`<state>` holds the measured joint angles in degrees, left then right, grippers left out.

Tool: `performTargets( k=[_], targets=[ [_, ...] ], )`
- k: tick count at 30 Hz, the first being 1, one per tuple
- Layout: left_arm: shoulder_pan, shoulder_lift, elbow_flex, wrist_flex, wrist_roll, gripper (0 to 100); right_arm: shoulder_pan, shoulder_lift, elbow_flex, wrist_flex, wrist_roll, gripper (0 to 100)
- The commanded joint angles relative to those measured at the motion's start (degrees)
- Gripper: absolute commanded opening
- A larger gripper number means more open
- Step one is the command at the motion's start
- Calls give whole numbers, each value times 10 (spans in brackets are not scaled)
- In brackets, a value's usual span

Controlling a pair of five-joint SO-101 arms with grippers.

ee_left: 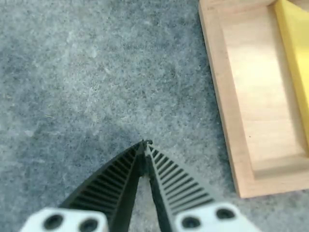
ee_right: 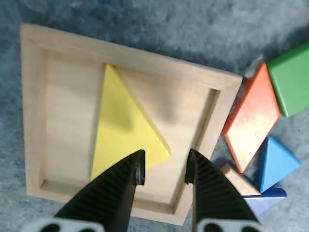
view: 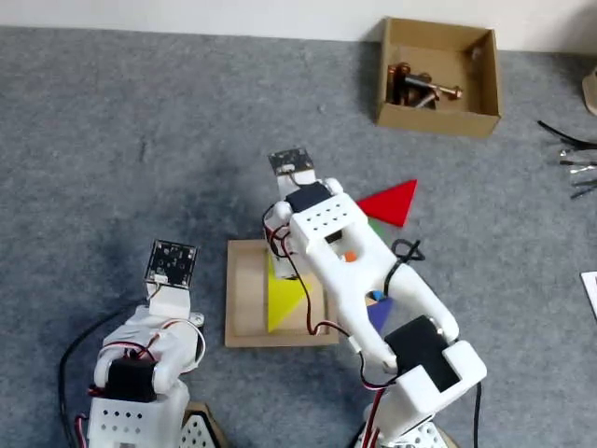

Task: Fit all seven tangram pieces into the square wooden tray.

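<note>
Yellow triangle (ee_right: 118, 128) lies inside the wooden tray (ee_right: 30, 111). Right gripper (ee_right: 164, 166) hangs over it, jaws parted, empty; left gripper (ee_left: 145, 144) sits beside the tray, closed, empty.

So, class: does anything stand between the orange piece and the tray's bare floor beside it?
Only the tray's raised rim lies between the orange piece and the bare floor; the yellow triangle sits farther in.
</note>
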<state>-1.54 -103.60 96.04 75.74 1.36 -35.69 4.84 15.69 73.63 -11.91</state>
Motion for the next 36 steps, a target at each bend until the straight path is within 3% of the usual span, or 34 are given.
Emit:
performTargets(
  k=[1,8,16,36],
  targets=[
    [7,-4,11,4,4,5,7,-34,-5,-6,4,139],
    [7,-4,11,4,4,5,9,-33,7,-8,8,139],
    [7,-4,11,4,4,5,9,-33,87,-93,176,139],
    [7,-4,11,4,4,5,8,-33,119,-118,220,139]
  ],
)
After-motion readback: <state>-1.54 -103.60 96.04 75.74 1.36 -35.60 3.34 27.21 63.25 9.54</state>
